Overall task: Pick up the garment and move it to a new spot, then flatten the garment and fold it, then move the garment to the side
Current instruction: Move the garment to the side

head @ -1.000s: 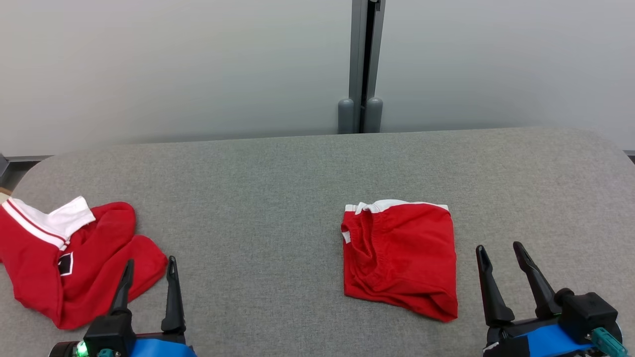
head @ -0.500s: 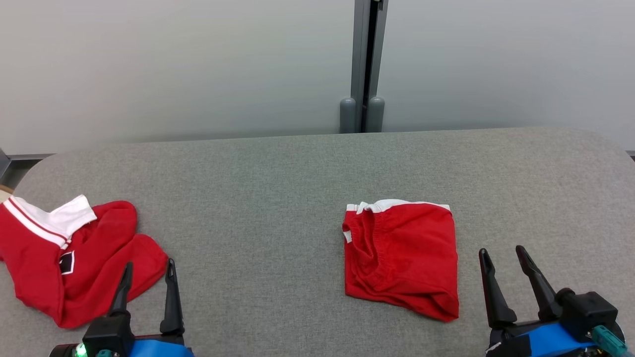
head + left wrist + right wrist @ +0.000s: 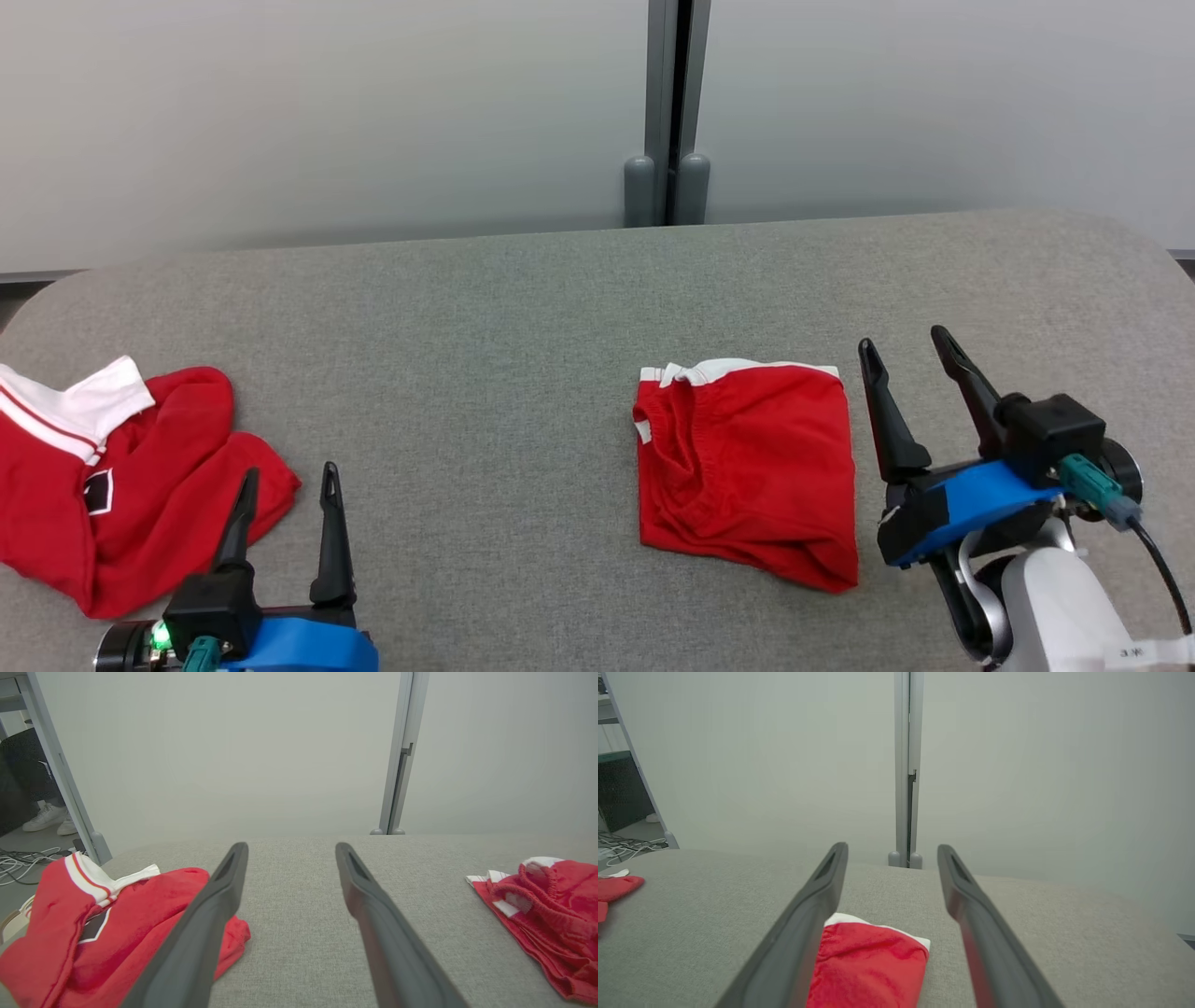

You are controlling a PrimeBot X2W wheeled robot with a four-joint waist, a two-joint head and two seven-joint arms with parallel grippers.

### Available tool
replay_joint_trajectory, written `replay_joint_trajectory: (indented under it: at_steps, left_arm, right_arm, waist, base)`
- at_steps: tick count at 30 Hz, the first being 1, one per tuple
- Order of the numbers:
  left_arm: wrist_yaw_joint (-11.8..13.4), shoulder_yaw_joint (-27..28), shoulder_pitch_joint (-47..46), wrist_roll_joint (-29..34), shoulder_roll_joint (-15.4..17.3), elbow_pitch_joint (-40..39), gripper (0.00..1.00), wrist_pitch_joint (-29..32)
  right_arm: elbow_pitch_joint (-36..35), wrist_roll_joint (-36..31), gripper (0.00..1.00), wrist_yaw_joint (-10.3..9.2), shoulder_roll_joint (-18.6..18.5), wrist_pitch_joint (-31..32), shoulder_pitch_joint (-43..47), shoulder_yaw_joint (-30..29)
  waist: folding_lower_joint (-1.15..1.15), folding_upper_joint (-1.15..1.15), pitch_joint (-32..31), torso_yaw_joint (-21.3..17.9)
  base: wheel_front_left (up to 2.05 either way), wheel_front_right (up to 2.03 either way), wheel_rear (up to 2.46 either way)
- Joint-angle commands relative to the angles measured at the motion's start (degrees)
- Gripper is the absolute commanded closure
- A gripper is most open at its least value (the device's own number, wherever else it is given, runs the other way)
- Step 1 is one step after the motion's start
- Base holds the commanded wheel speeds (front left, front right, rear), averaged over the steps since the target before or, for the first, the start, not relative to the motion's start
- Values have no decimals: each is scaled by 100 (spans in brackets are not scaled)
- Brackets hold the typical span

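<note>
the folded red garment [image 3: 747, 471] lay right of the middle of the grey table [image 3: 467, 308], its white waistband [image 3: 738, 371] at the far edge and its slightly longer axis running near to far. my right gripper [image 3: 904, 339] stood just to its right, beside the far right corner, not touching, fingers spread wide and empty. the garment lay left of that hand, clearly the nearer one. my left gripper [image 3: 289, 470], also spread and empty, sat well to the left by a crumpled red garment [image 3: 140, 485].
</note>
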Motion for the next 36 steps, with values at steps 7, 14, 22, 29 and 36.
replay_joint_trajectory:
  at_steps: [7, 14, 22, 29, 36]
  left_arm:
    - [-25, -45, -201, -19, -13, -16, 0, -26]
    - [-20, -99, -380, -43, -34, -10, 0, -25]
    - [-58, -116, -522, -53, -46, 39, 0, -26]
    - [-73, -87, -573, -35, -50, 91, 0, -26]
    - [-84, -124, -598, -36, -63, 128, 0, -26]
  right_arm:
    - [1013, -89, 0, 3, -130, 90, -487, -147]
    - [2172, -176, 0, 3, -207, -64, -816, -276]
    - [3340, -266, 0, 2, -148, -365, -1037, -416]
    - [4077, -107, 0, 3, -23, -521, -1043, -248]
    - [4406, 168, 100, 2, 8, -697, -1242, 90]
  waist:
    - [0, 0, 264, 188]
    - [0, 0, 587, 410]
    - [0, 0, 784, 537]
    - [0, 0, 798, 542]
    - [0, 0, 778, 517]
  base:
    - [0, 0, 0]
    - [0, 0, 0]
    - [0, 0, 0]
    - [0, 0, 0]
    - [0, 0, 0]
